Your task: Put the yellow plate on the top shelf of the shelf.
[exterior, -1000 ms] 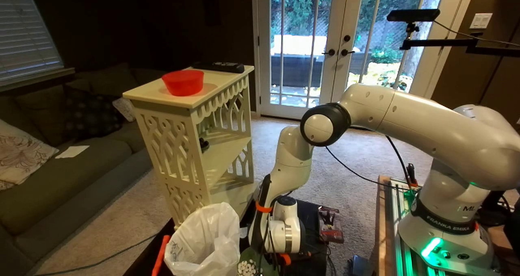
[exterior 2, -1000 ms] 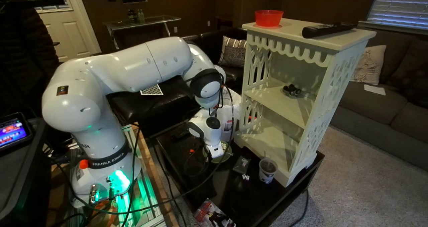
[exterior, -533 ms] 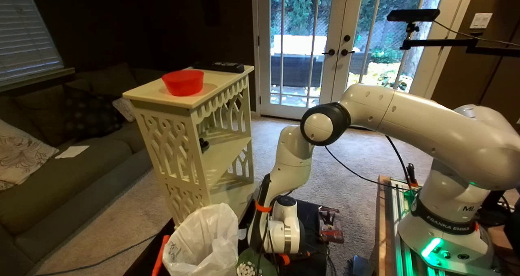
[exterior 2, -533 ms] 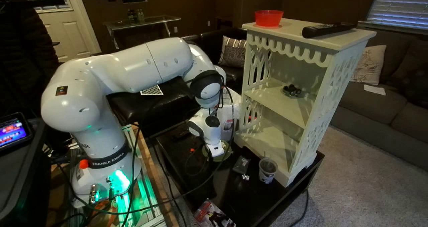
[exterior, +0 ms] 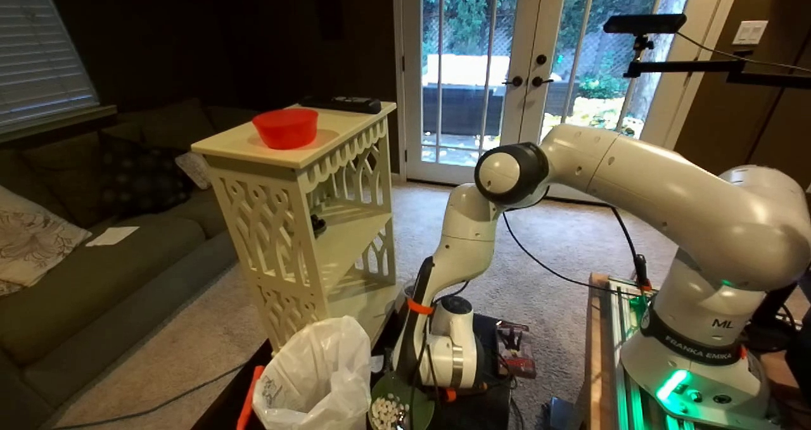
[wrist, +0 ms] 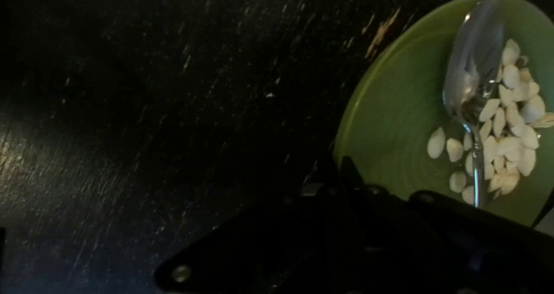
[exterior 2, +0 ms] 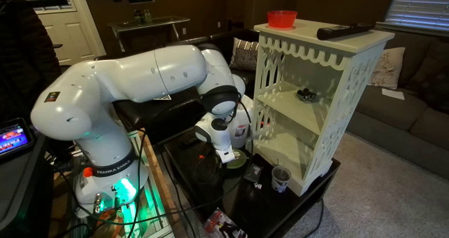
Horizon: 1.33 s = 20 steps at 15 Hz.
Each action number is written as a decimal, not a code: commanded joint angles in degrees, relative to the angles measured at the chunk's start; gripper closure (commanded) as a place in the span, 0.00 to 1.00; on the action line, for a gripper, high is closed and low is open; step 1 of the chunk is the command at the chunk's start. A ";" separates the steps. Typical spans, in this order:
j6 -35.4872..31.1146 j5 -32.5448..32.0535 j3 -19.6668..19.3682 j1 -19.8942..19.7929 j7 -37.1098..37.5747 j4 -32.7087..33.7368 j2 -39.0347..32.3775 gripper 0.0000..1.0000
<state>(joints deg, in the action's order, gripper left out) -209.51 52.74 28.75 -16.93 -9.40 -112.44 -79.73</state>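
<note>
The plate [wrist: 398, 112] sits on the worktop [exterior 2: 259, 210] near the shelf [exterior 2: 291, 102], end effector [wrist: 330, 177] right at its rim, likely to dodge the spoon [wrist: 466, 86] and white bits [wrist: 513, 144], and it's nearly shut, most likely on that rim!

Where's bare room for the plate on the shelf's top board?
Bare: the shelf's top board between the red bowl and black remote, likely your best spot; also the corner beyond the remote from the bowl. Crowded: the bowl's end and the remote's strip.
</note>
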 commanded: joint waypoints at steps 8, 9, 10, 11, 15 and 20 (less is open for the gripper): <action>-3.85 -33.04 4.19 -33.92 -1.23 -15.27 -5.87 0.99; -3.00 -40.05 1.47 -33.61 5.43 -16.85 -4.52 0.99; -2.99 -43.85 0.51 -34.63 6.89 -17.54 -4.45 0.99; -3.06 -48.44 -1.04 -34.85 9.86 -18.31 -4.02 0.99; -4.69 -59.00 -3.83 -37.13 15.53 -20.53 -4.40 0.99; -9.79 -60.80 -3.44 -36.21 22.11 -24.90 -2.58 0.99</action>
<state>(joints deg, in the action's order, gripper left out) -216.34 -6.39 24.99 -53.53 7.98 -133.54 -84.51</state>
